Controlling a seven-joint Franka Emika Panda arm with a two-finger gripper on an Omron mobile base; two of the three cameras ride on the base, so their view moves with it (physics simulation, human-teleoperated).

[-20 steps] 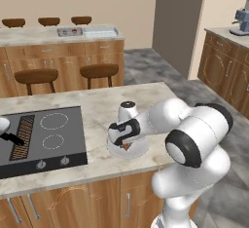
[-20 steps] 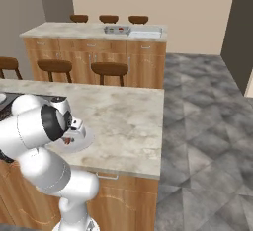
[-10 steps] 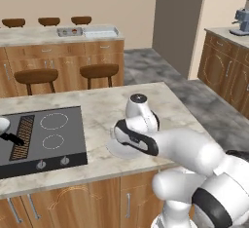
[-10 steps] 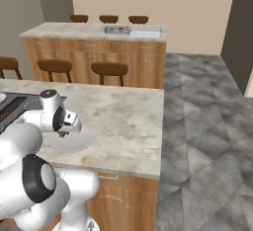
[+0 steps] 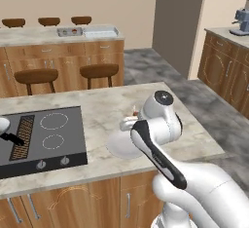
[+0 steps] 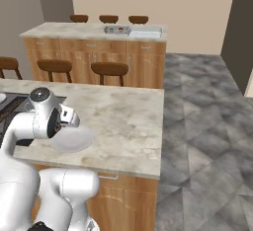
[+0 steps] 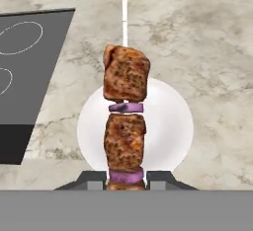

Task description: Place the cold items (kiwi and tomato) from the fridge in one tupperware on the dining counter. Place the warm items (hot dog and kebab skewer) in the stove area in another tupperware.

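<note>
My gripper is shut on the lower end of the kebab skewer, which has browned meat chunks, purple onion slices and a white stick pointing away from the hand. The skewer hangs over a white plate on the marble counter. From the base views the gripper is above the plate, right of the stove. Two tupperware sit on the far dining counter; the left one holds something small and red. Hot dog is out of view.
A black stove lies left of the plate, with a pan handle at its left edge. Bar stools stand between the two counters. The marble counter stretches on to the right, and beyond it is grey floor.
The arm has lifted the gripper and turned the wrist. The gripper has stayed shut on the skewer above the plate.
</note>
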